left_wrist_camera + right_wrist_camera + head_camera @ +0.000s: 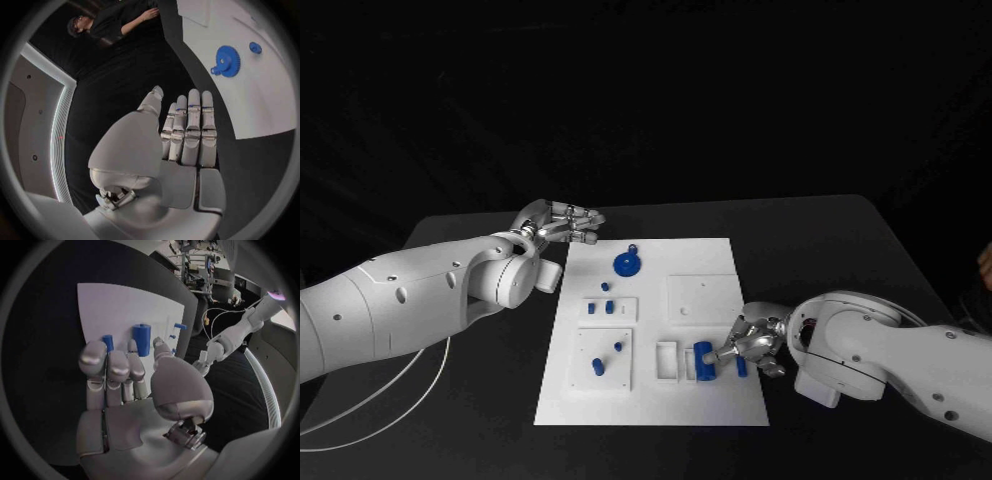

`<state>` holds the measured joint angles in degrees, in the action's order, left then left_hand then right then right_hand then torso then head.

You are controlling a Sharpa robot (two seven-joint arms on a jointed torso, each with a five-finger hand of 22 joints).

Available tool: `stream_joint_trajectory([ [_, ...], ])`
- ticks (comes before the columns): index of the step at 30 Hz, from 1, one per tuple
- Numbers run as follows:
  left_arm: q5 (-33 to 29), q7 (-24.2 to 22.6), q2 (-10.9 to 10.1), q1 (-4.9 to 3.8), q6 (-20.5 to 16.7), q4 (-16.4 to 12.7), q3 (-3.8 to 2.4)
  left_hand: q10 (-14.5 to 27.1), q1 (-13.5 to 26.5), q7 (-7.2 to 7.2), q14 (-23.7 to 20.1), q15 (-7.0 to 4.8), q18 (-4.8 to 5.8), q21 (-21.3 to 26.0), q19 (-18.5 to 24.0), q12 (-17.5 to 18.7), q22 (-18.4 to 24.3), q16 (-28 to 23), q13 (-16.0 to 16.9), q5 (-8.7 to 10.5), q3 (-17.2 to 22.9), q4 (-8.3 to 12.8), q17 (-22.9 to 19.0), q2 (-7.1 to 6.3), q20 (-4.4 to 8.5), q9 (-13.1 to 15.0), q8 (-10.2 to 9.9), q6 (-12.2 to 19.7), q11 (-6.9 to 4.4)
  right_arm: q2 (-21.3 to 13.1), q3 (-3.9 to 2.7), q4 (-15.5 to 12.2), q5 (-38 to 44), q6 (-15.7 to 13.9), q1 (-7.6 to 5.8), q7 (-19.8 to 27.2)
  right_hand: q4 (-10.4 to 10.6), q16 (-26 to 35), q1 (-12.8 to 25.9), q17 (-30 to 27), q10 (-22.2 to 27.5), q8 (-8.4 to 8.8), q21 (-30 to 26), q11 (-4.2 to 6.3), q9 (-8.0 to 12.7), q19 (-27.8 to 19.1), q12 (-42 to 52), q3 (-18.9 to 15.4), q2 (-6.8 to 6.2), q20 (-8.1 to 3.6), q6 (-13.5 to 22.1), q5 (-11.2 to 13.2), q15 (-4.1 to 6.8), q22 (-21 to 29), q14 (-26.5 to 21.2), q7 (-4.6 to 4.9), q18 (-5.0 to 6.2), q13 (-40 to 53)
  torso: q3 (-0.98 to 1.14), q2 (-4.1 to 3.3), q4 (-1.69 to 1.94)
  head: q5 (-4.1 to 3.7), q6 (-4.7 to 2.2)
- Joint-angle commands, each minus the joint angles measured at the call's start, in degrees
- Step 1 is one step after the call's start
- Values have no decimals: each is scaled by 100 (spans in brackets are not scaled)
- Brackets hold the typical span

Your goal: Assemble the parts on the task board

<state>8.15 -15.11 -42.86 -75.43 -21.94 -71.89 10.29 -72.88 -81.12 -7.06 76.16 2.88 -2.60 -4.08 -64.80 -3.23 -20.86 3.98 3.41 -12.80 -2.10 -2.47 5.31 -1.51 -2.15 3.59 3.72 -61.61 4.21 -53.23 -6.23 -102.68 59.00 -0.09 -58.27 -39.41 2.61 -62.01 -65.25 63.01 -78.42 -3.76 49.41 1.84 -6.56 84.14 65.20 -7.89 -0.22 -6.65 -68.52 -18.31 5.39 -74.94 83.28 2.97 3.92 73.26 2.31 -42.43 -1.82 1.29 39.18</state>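
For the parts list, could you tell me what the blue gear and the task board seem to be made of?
Blue gear: probably moulded or printed plastic, given its uniform matte blue and lack of metallic glint. Task board: a matte white sheet, likely plastic, flat and evenly coloured; the material is uncertain.

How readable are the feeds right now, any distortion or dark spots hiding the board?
Head view: task board evenly lit, surroundings black. Left wrist view: fisheye bends the board edge, blue gear sharp. Right wrist view: right hand covers part of the board.

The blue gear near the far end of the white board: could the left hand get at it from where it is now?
Probably yes. The left hand hovers open just off the board's far left corner, and the gear lies close by with only bare board between them.
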Motion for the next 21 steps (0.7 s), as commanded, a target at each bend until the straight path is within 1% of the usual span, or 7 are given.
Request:
stream_joint_trajectory([
  [1, 16, -22, 1, -6, 66, -31, -3, 18, -31, 1, -6, 36, 53, -39, -44, -14, 4, -1, 5, -13, -36, -7, 8, 1, -2, 0, -12, 32, 21, 61, 36, 37, 49, -151, 4, -193, 2, -24, 40, 9, -11, 13, -5, 18, 8, 320, 30, -40, 27, -8, 1, -20, 7, -578, 17, -1, -13, 13, 4, -4, 4, 11, 32],
  [4, 17, -22, -2, -6, 66, -46, -3, 18, -31, 1, -6, 36, 53, -39, -44, -14, 4, -1, 5, -13, -36, -7, 8, 1, -2, 0, -12, 32, 21, 123, 79, 76, 27, -271, 4, -194, 10, -29, 48, 13, -14, 16, 1, 17, 11, 321, 39, -46, 17, -8, 13, -21, 7, -580, 18, 2, -12, 19, 3, -4, 7, 11, 40],
  [9, 18, -21, -11, -6, 65, -70, -3, 24, -21, -1, -9, 38, 53, -38, -44, -13, 22, -1, 5, -11, -55, -9, 9, 1, -5, 0, -12, 39, 24, 190, 121, 138, 2, -377, 4, -196, 38, -33, 50, 17, -17, 11, 11, 16, 15, 323, 49, -42, 6, -6, 13, -24, 7, -581, 18, 2, -9, 32, 0, -4, 5, 20, 66],
  [12, 18, -20, -15, -6, 65, -79, -3, 24, -21, -1, -9, 38, 53, -38, -44, -13, 22, -1, 5, -11, -55, -9, 9, 1, -5, 0, -12, 39, 24, 221, 142, 182, -5, -399, 4, -197, 38, -33, 50, 17, -17, 11, 11, 16, 15, 323, 49, -42, 6, -6, 13, -24, 7, -581, 18, 2, -9, 32, -1, -1, 2, 30, 81],
  [16, 19, -17, -20, -7, 71, -90, -3, 24, -21, -1, -9, 38, 53, -38, -44, -13, 22, -1, 5, -11, -55, -9, 9, 1, -5, 0, -12, 39, 24, 265, 190, 248, -21, -401, 4, -199, 52, -35, 44, 20, -17, 11, 6, 14, 21, 320, 52, -40, -4, -4, 18, -23, 4, -580, 17, 4, -8, 39, 0, 2, 4, 38, 107],
  [21, 19, -19, -23, -7, 77, -103, -3, 25, -18, 1, -11, 39, 53, -39, -46, -14, 30, -1, 5, -13, -60, -12, 9, 8, -5, 1, -9, 31, 23, 317, 224, 322, -30, -421, 4, -201, 57, -30, 42, 16, -9, 13, 13, 11, 26, 319, 41, -40, -9, -3, 28, -20, 3, -581, 15, 8, -8, 34, 0, 1, 0, 41, 111],
])
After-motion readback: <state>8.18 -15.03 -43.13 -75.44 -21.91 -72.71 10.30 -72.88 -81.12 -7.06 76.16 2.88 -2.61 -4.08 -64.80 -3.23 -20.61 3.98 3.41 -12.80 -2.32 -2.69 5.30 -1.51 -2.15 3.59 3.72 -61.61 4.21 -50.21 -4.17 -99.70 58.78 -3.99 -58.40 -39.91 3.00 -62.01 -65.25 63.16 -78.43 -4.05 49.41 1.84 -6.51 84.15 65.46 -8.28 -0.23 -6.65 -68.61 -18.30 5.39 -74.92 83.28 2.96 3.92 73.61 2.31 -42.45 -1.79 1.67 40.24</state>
